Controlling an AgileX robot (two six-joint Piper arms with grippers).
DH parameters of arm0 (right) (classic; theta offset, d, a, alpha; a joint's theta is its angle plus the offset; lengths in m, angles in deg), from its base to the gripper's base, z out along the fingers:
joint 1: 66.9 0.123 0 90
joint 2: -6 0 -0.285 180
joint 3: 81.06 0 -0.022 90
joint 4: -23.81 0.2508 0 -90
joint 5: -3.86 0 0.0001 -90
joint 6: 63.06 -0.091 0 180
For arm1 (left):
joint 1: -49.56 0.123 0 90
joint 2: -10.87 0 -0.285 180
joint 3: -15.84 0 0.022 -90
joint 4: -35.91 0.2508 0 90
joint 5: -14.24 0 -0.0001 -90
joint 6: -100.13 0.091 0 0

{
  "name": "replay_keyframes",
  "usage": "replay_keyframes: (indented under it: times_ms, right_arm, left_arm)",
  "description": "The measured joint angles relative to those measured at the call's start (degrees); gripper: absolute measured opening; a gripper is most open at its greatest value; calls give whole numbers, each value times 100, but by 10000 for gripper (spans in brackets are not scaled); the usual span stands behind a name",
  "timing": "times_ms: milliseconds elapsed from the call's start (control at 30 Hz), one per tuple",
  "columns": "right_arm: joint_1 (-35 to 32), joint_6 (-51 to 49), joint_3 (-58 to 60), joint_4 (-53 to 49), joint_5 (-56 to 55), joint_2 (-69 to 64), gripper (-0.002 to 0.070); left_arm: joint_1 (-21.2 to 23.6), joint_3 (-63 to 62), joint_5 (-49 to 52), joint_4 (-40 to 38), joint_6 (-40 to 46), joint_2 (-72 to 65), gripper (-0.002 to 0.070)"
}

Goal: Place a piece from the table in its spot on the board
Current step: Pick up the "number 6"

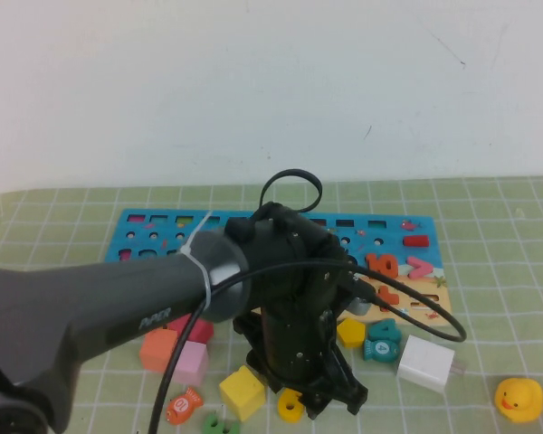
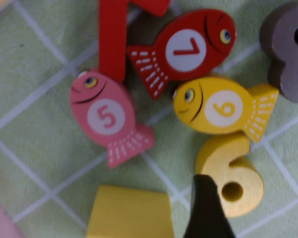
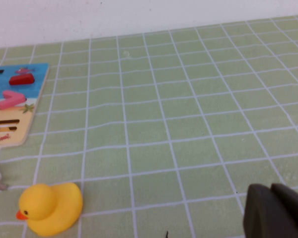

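The yellow numeral 6 [image 1: 290, 405] lies flat on the green gridded table [image 1: 507, 298] near the front, below the board [image 1: 154, 237]. In the left wrist view the 6 [image 2: 233, 173] is beside a yellow fish marked 6 [image 2: 223, 109]. My left gripper [image 1: 330, 400] is low over the cloth, open, with one dark finger [image 2: 206, 208] near the 6's side; its other finger is out of view. My right gripper [image 3: 211, 218] is outside the high view, shut and empty over bare cloth. The board's end [image 3: 20, 99] shows in the right wrist view.
A yellow cube [image 1: 242, 391], pink and orange blocks [image 1: 176, 354], a white block [image 1: 425, 363] and a yellow duck [image 1: 519, 399] lie along the front. A pink fish 5 [image 2: 107, 116], red fish 7 [image 2: 188, 47] and brown 8 [image 2: 288, 54] crowd the 6. My left arm hides the board's middle.
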Motion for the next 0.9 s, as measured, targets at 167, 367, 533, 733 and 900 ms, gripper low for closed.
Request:
replay_keyframes:
  times_ms: [167, 367, 533, 733, 900]
  right_arm:
    - [0, 0, 0, 0, 0, 0, -1]
    - [0, 0, 0, 0, 0, 0, -1]
    - [0, 0, 0, 0, 0, 0, -1]
    - [0, 0, 0, 0, 0, 0, -1]
    - [0, 0, 0, 0, 0, 0, -1]
  left_arm:
    - [0, 0, -45, -33, 13, -138, 386]
    - [0, 0, -68, -30, 21, -311, 386]
    - [0, 0, -89, 58, -2, -388, 384]
    - [0, 0, -89, 128, -36, -388, 297]
    - [0, -2, 46, 201, -36, -364, 263]
